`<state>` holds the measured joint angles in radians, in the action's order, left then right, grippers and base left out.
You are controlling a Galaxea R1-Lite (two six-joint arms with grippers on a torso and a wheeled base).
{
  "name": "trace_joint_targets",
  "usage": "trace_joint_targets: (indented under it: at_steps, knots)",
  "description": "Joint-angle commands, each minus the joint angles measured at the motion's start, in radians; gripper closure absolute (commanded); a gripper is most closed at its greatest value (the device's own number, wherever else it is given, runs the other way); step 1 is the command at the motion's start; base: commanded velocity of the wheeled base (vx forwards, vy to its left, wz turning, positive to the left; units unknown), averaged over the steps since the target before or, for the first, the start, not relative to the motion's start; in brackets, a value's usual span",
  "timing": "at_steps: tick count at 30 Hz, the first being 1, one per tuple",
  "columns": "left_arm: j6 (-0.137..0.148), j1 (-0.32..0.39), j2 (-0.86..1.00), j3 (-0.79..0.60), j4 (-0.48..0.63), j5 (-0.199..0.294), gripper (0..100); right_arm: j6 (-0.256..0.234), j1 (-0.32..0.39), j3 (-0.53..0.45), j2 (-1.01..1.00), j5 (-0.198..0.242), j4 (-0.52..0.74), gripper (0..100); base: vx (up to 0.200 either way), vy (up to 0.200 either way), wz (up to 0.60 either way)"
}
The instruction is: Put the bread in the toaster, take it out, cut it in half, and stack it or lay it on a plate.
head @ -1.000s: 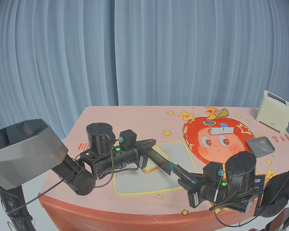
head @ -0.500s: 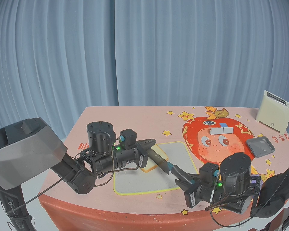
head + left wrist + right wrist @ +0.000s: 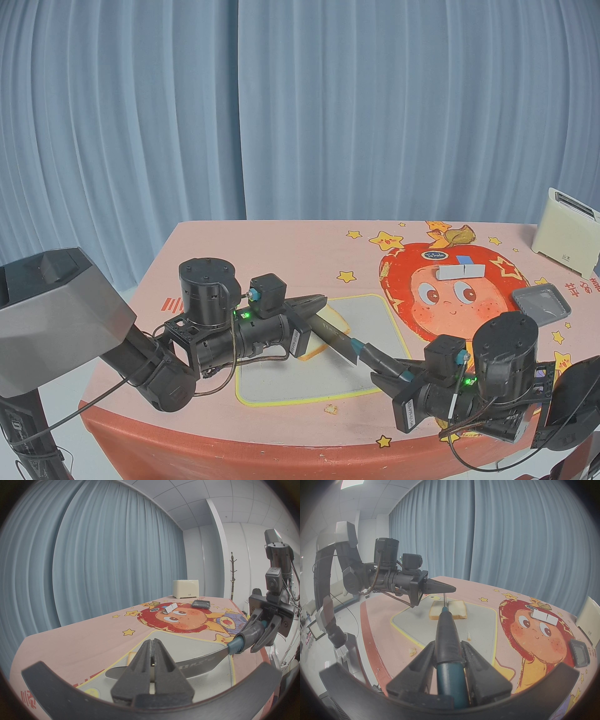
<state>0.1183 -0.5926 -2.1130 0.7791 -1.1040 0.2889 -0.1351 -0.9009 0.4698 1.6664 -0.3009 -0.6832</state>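
Right gripper (image 3: 448,645) clamps the knife (image 3: 334,340); left gripper (image 3: 152,644), fingers (image 3: 140,664) pressed together, above the bread (image 3: 456,608). It looks soft and crumbly, so steady its crust.

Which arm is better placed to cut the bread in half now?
Right. The right end effector grips the knife, whose blade lies across the bread; the left end effector is shut above it, empty.
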Motion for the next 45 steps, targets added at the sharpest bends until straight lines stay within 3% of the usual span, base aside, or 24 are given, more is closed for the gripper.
trace_joint_targets:
  at_steps: [1, 23, 26, 45]
  knots:
    - [0.0, -0.016, -0.002, -0.006, 0.003, 0.001, 100, -0.001, 0.0, 0.001, -0.019, -0.001, -0.012, 100, 0.0, 0.0, 0.0]
    - [0.0, 0.016, 0.01, -0.003, 0.0, 0.001, 100, -0.009, 0.0, 0.001, 0.056, 0.0, -0.03, 100, 0.0, 0.0, 0.0]
    - [-0.002, 0.022, 0.08, -0.001, 0.01, 0.001, 100, -0.011, -0.007, 0.001, 0.061, 0.0, -0.03, 100, 0.0, 0.0, 0.0]
    - [0.001, 0.171, 0.38, -0.21, 0.01, -0.001, 100, -0.009, -0.023, 0.004, 0.049, -0.001, -0.035, 100, 0.0, 0.0, 0.0]
